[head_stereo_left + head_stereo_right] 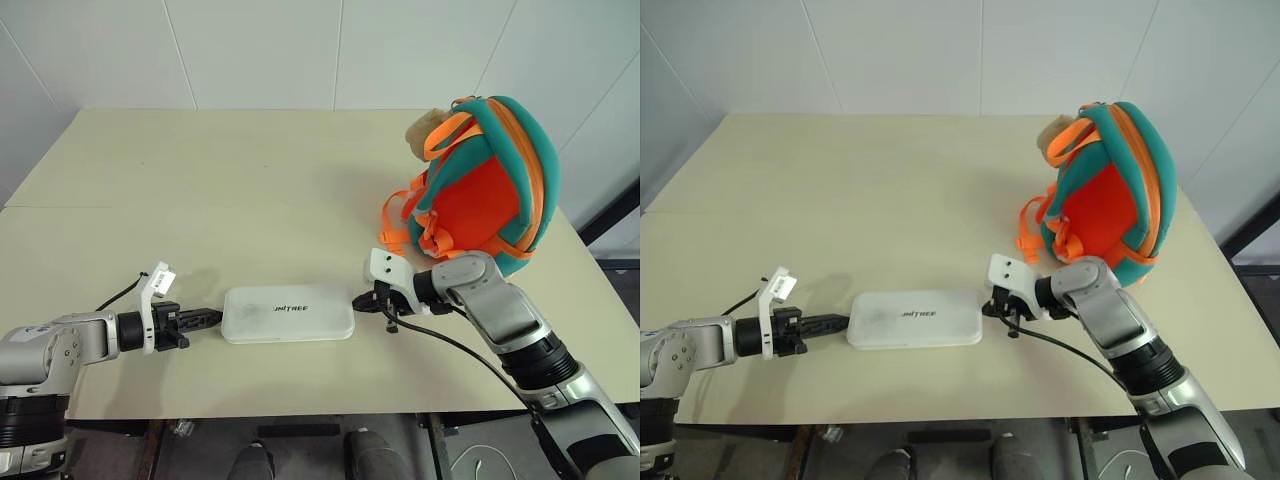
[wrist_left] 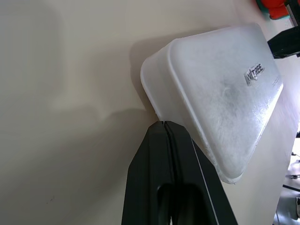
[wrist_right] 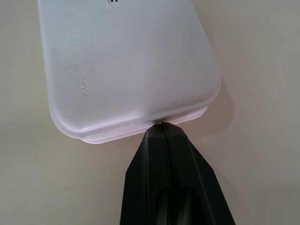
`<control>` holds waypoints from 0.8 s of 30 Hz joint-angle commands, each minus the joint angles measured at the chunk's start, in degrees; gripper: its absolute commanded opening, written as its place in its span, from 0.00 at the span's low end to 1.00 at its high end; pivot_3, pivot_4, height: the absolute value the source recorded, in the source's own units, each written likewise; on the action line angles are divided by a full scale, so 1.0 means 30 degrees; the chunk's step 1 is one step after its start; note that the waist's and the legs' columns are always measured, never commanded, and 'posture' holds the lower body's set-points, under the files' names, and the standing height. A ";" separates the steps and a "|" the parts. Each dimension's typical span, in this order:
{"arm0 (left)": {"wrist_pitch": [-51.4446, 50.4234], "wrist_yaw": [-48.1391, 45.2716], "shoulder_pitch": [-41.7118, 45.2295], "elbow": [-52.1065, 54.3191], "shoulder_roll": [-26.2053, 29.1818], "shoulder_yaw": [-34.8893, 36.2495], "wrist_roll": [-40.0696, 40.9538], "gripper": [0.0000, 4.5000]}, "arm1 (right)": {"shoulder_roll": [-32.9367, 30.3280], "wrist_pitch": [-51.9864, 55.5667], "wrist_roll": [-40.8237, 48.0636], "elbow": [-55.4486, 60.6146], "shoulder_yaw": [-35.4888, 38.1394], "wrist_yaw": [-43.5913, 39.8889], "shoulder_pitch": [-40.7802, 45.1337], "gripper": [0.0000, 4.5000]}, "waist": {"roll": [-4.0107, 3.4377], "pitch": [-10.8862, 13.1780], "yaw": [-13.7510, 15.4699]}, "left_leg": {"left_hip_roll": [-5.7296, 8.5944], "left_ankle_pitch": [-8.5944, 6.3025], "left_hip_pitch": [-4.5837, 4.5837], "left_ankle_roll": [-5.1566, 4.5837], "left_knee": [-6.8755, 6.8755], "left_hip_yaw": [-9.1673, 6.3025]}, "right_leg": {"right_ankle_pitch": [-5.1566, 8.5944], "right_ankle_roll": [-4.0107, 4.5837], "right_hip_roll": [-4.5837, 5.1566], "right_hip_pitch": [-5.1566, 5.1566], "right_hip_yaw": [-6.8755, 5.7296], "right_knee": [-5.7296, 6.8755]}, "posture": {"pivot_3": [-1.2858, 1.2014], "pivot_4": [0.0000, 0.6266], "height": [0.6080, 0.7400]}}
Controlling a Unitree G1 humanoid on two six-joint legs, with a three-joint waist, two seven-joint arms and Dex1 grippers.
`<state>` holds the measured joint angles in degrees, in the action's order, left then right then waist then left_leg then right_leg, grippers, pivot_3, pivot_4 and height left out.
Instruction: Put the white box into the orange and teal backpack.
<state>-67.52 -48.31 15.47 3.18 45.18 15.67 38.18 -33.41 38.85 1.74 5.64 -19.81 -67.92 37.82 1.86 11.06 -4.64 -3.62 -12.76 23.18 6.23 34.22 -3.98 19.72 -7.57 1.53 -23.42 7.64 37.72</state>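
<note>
Flat long white plastic box with round corners [image 1: 288, 314], lower middle of head picture: small dark word "UNITREE" on top face. Same word seen again on box top in left wrist picture, right side, first letter hard to see. In right wrist picture, upper left: raised see-through letters run along box side, look like "PENCIL BOX", faint. No other words or numbers readable.

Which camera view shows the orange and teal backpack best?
The left eye view: the orange and teal backpack shows whole, lying on the table. The right eye view is nearly equal. The left wrist view catches a corner.
</note>
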 commanded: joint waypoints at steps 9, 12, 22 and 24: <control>-0.0451 -0.0523 0.0300 0.0953 0.0824 -0.0456 0.0762 0.01 | -0.0960 0.0101 0.0666 0.1119 -0.0016 0.0042 -0.0243 0.00 | 0.0004 0.0002 0.0008 | 0.0001 -0.0001 0.0001 0.0000 0.0000 0.0001 | 0.0000 0.0000 0.0000 0.0000 0.0000 -0.0006 | 0.52 0.24 1.00; -0.0243 -0.0406 0.0235 0.0708 0.0989 -0.0157 0.0612 0.01 | -0.1136 0.0113 0.0645 0.1076 -0.0007 0.0128 -0.0281 0.00 | 0.0005 0.0003 0.0007 | 0.0000 -0.0001 0.0001 0.0000 0.0000 0.0000 | 0.0001 0.0001 0.0000 0.0000 0.0000 -0.0006 | 0.52 0.24 1.00; 0.4628 0.1207 -0.0082 0.1457 0.1171 0.2810 -0.0753 0.01 | -0.2428 -0.0914 0.0365 -0.0275 0.0458 0.0362 0.0151 0.00 | 0.0013 0.0007 0.0022 | -0.0001 -0.0003 0.0004 -0.0001 -0.0010 0.0001 | 0.0002 0.0003 0.0001 -0.0002 0.0000 -0.0031 | 0.52 0.24 1.00; 0.5121 0.1437 -0.0157 0.1597 0.1050 0.3131 -0.0708 0.01 | -0.2652 -0.1236 0.0332 -0.0668 0.0479 0.0334 0.0368 0.00 | 0.0012 0.0007 0.0044 | 0.0000 -0.0006 0.0005 0.0001 -0.0011 0.0005 | 0.0001 0.0003 0.0006 0.0002 0.0003 -0.0044 | 0.52 0.24 1.00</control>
<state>-54.17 -44.49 15.34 6.20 48.45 23.25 36.18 -40.32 36.67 2.91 3.46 -19.83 -66.89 37.51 1.89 11.08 -4.51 -3.62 -12.79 23.19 6.23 34.18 -3.96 19.72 -7.56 1.55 -23.41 7.65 37.58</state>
